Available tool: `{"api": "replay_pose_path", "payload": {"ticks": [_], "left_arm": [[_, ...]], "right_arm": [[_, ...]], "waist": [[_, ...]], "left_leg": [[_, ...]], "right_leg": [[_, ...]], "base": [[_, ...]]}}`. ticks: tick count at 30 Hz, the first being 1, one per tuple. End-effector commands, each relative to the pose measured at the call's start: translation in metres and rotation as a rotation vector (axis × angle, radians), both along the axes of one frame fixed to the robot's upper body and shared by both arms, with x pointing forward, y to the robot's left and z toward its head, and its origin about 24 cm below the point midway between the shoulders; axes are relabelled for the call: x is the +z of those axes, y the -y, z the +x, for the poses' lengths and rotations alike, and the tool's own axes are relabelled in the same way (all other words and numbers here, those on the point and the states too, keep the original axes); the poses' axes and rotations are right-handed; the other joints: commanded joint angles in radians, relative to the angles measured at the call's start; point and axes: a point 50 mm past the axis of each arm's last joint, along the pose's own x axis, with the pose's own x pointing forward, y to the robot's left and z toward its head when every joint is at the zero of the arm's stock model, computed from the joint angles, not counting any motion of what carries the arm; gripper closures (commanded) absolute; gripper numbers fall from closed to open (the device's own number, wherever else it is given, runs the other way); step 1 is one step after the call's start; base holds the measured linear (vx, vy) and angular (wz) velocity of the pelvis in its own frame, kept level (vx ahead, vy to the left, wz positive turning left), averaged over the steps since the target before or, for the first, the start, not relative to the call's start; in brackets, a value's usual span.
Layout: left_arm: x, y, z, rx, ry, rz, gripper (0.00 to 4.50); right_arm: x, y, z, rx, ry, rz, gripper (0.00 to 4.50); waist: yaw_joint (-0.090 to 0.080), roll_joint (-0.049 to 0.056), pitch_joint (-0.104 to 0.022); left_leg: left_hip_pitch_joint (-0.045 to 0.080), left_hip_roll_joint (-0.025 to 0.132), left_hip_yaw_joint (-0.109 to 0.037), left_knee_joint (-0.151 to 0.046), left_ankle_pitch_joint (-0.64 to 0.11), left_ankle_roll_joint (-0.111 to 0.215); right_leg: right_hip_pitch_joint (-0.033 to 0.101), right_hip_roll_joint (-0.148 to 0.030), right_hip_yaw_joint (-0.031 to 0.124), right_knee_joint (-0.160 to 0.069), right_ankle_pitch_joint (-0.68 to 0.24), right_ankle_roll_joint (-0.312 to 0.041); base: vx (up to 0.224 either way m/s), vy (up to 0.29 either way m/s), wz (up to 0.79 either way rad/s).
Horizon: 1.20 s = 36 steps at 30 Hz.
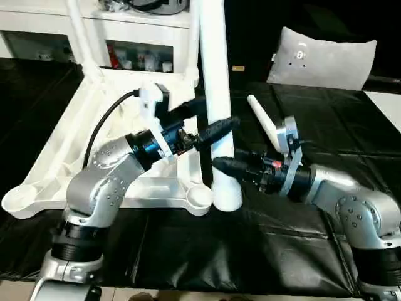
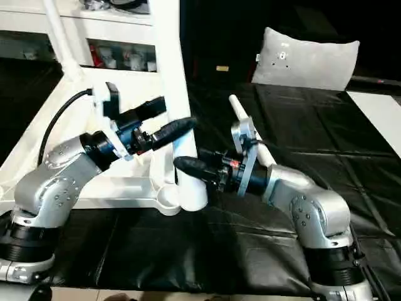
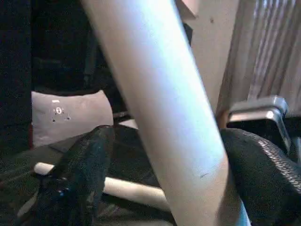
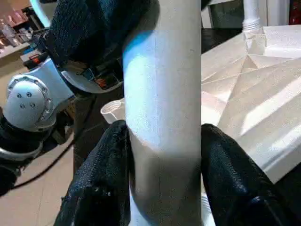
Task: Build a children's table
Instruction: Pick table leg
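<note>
the leg (image 1: 216,88) i am working on stands upright at the near right corner of the tabletop (image 1: 69,157), which lies upside down on the black surface (image 1: 263,251) with its ribs showing. the leg's flared foot sits just beside the round corner socket (image 1: 199,195), on its right, and from the head views i cannot tell whether it is in a socket at all or only resting on the surface next to one.

my right tool (image 1: 220,164) is clamped on the leg low down, one finger (image 4: 101,179) pressed against each side of the tube. my left tool (image 1: 213,122) is higher up with its fingers (image 3: 84,174) apart, straddling the tube; i cannot tell if they touch it.

to do this step well i would keep the low grip firm and use the upper tool as a guide, so the tube stays plumb while the foot is brought over the socket. i judge the risk is a tilted entry: pushing down off centre would jam the flare on the rim or slide the whole tabletop away. so line up first, then press straight down, and free the upper tool only once the leg stands by itself.

further out, a loose leg (image 1: 263,125) lies on the surface to the right, another leg (image 1: 80,37) rises at the tabletop's far side, a grey cushion (image 1: 322,56) sits at the far right, and a white cabinet (image 1: 125,31) stands behind.
</note>
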Motion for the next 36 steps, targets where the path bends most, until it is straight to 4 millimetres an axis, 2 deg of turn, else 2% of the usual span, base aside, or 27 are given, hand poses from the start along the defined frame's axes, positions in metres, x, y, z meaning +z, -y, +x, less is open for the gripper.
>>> {"api": "replay_pose_path", "payload": {"ticks": [1,5,11,18,26,36], "left_arm": [[-0.008,-0.007,0.006,0.049,0.012,0.101,0.8],[-0.014,-0.006,0.006,0.026,0.017,0.127,1.12],[-0.019,-0.003,0.004,0.003,0.032,0.169,1.49],[-0.021,-0.005,0.004,0.006,0.116,0.286,1.73],[-0.023,-0.004,-0.004,-0.05,0.142,0.324,1.94],[-0.027,0.003,-0.02,-0.17,0.08,0.269,2.26]], "right_arm": [[0.004,-0.001,-0.003,0.028,0.036,0.008,2.69],[0.001,-0.001,-0.004,0.03,0.031,-0.001,2.69],[-0.002,-0.001,-0.005,0.029,0.029,-0.015,2.69],[-0.008,-0.002,-0.002,0.013,0.036,-0.047,2.69],[-0.015,-0.004,0.001,-0.019,0.065,-0.11,2.69],[-0.018,-0.002,0.012,-0.102,0.116,-0.155,2.69]], "waist": [[0.004,0.017,-0.068],[0.004,0.02,-0.068],[0.004,0.019,-0.069],[0.003,0.02,-0.068],[0.002,0.022,-0.069],[-0.001,0.024,-0.064]], "left_leg": [[0.007,0.019,0.004,-0.07,-0.165,-0.028],[0.007,0.019,0.004,-0.071,-0.173,-0.033],[0.006,0.02,0.004,-0.07,-0.169,-0.029],[0.007,0.021,0.004,-0.071,-0.186,-0.031],[0.007,0.022,0.003,-0.072,-0.181,-0.034],[0.009,0.021,0.003,-0.074,-0.24,-0.041]], "right_leg": [[0.056,-0.05,0.026,-0.073,-0.159,-0.175],[0.055,-0.053,0.027,-0.074,-0.184,-0.172],[0.056,-0.052,0.027,-0.071,-0.16,-0.185],[0.054,-0.054,0.027,-0.073,-0.191,-0.177],[0.054,-0.053,0.027,-0.068,-0.16,-0.187],[0.047,-0.053,0.028,-0.076,-0.271,-0.167]], "base": [[0.0,0.0,0.0],[0.0,0.0,0.0],[0.0,0.0,0.0],[0.0,0.0,0.0],[0.0,0.0,0.0],[0.0,0.0,0.0]]}}
